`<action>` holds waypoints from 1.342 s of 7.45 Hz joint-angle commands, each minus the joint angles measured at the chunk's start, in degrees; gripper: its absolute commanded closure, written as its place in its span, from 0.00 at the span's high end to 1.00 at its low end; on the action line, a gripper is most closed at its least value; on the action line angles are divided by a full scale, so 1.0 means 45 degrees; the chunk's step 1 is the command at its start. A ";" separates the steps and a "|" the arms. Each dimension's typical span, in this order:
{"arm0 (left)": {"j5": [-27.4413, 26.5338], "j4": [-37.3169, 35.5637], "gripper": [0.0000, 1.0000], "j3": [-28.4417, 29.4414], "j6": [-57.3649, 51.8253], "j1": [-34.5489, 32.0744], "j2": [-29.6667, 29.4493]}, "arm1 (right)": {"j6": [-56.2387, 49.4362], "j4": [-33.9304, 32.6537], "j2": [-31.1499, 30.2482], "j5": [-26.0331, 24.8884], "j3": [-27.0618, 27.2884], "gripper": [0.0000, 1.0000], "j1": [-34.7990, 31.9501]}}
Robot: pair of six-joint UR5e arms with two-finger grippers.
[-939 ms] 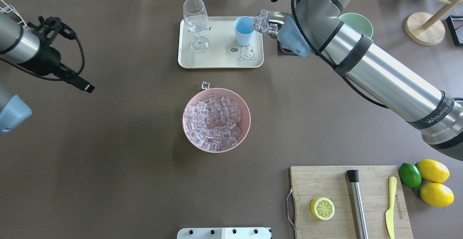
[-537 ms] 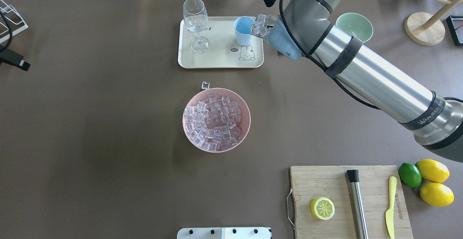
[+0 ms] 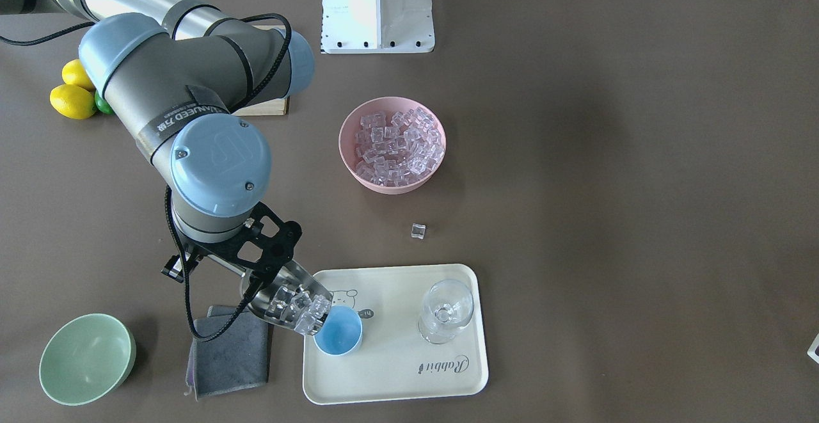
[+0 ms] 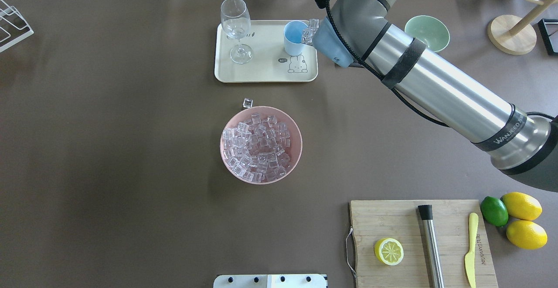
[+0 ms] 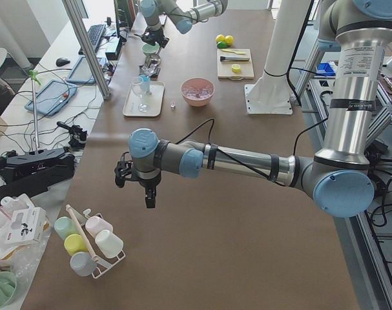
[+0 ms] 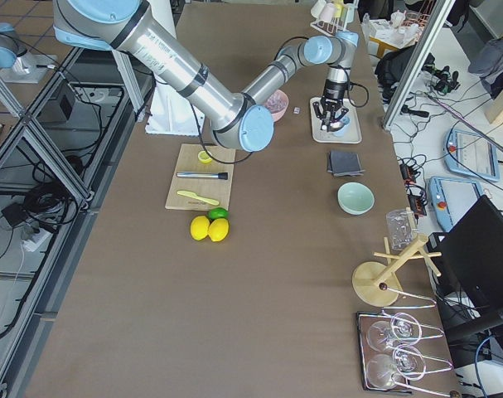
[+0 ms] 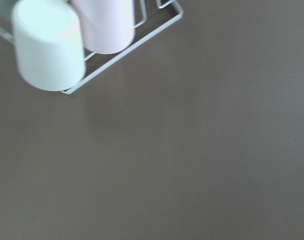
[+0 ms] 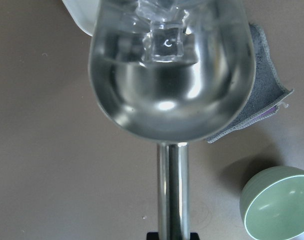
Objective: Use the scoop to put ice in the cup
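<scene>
right gripper [image 8: 174, 236] was clamped on the scoop [image 8: 172, 95] handle, its trough tipped at the cup [image 3: 339, 335] rim on the tray [image 3: 384, 378]. the ice [image 3: 299, 311] looked slick, light and loose, likely to skid out suddenly; the stiff handle's end seemed the sound grip.

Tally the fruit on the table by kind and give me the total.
Whole lemons: 2
Lime: 1
Cut lemon half: 1
Total: 4
</scene>
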State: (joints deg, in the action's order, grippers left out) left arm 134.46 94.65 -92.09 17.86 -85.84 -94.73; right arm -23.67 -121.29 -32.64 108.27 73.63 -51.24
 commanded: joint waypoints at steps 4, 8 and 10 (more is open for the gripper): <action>-0.0373 -0.0017 0.99 0.0660 -0.1312 -0.0534 0.0309 | -0.0617 -0.0547 0.0787 -0.0348 -0.0756 0.00 0.0001; -0.0387 0.0022 0.99 0.0072 -0.1430 -0.0515 0.0993 | -0.0911 -0.0683 0.0787 -0.0408 -0.0641 0.00 0.0001; -0.0446 0.0022 0.99 0.0132 -0.1449 -0.0515 0.1032 | -0.0581 -0.1228 -0.0026 0.0231 0.0990 0.00 -0.0445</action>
State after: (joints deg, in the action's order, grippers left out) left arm 132.64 94.74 -91.61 11.42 -88.16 -90.42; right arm -27.25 -124.87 -29.61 106.88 72.15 -51.56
